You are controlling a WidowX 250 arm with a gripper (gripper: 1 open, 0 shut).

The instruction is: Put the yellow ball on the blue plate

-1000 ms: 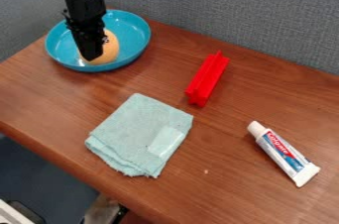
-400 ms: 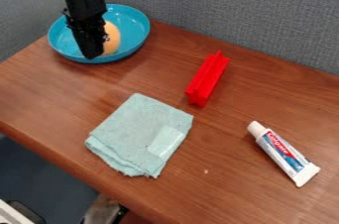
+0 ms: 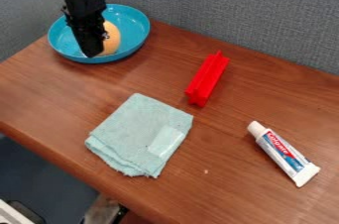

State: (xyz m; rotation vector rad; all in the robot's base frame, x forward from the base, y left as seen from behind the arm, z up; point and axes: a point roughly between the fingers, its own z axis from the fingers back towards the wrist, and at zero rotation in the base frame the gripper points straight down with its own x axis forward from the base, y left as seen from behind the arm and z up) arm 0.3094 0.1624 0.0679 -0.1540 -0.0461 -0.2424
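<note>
Yellow ball (image 3: 111,38): seated inside the blue plate (image 3: 134,27), beside the gripper (image 3: 95,53), on the side toward the red block (image 3: 207,79). Fingers pressed together; no grip on the ball discernible.

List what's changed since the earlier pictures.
The ball and the plate have shifted together slightly toward the back wall, and the gripper has risen a little; whether it let go of the ball is unclear. The cloth, red object and toothpaste stayed put.
</note>
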